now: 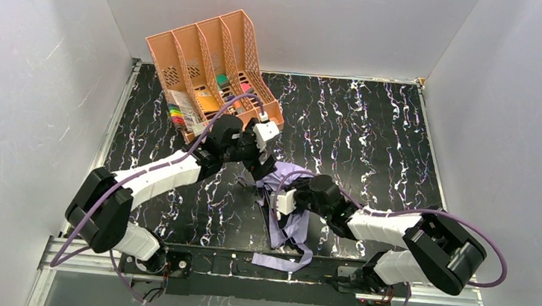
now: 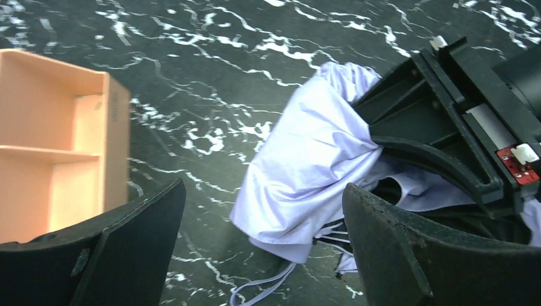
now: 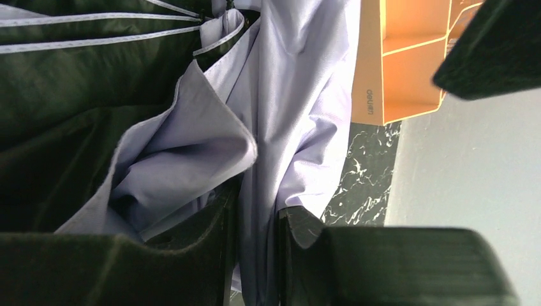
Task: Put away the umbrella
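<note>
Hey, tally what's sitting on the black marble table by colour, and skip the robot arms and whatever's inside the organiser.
Lavender: 1, the pale lavender fabric umbrella
Peach: 1, the peach plastic slotted file organiser
Total: 2

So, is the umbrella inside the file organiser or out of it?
Out. The umbrella lies crumpled on the table, apart from the organiser; the right gripper pinches its fabric.

Plain white walls [image 1: 37,63] box in a black marble-look tabletop [image 1: 375,133] with white veins, plus a metal rail [image 1: 490,300] along the near edge.
</note>
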Controlling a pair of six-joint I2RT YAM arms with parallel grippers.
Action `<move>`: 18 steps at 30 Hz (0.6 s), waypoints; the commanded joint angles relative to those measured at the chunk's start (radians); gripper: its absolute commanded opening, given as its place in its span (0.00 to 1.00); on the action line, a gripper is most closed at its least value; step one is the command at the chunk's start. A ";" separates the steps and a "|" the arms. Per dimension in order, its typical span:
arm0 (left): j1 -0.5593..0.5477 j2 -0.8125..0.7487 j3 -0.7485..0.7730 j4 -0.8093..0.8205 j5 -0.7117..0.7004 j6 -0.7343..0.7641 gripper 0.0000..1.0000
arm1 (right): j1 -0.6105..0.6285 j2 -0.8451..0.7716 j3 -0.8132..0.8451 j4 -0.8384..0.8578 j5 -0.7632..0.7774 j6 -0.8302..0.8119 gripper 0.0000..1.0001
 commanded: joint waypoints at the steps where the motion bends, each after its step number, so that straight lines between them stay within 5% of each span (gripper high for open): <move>1: 0.007 0.038 0.050 -0.091 0.174 0.023 0.93 | 0.027 -0.005 -0.055 -0.006 0.050 -0.084 0.18; 18: 0.109 0.177 0.073 -0.035 0.356 -0.180 0.93 | 0.040 -0.070 -0.090 -0.020 0.053 -0.132 0.17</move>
